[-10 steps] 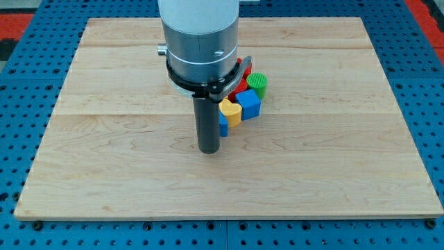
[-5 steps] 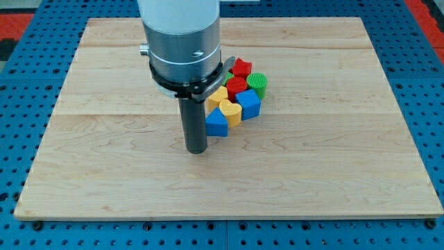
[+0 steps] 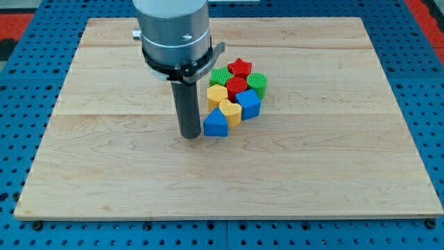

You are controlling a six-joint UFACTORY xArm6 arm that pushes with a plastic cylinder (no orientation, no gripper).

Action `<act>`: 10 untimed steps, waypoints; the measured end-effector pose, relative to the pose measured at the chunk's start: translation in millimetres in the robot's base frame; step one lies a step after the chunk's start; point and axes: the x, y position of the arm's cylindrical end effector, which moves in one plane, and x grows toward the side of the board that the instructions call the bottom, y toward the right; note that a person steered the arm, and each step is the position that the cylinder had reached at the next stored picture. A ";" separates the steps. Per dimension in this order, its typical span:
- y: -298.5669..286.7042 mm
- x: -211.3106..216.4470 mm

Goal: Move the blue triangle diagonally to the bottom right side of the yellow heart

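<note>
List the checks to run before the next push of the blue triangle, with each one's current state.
1. My tip visible: ok.
2. Tip beside the blue triangle, at its view-left edge: ok; contact cannot tell.
3. Triangle already at bottom right of the yellow heart: not ok, it sits bottom left.
4. Path toward the view's right free: not ok, the blue cube sits right of the heart.
5. Triangle on the board: ok.

We see a pale wooden board (image 3: pixel 333 173) on blue pegboard (image 3: pixel 21 104) — carrying one tight cluster of blocks: blue triangle (image 3: pixel 216 123), yellow heart (image 3: pixel 230 111), red star (image 3: pixel 239 67) — others alongside.
</note>
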 end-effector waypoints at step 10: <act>-15.8 -37.8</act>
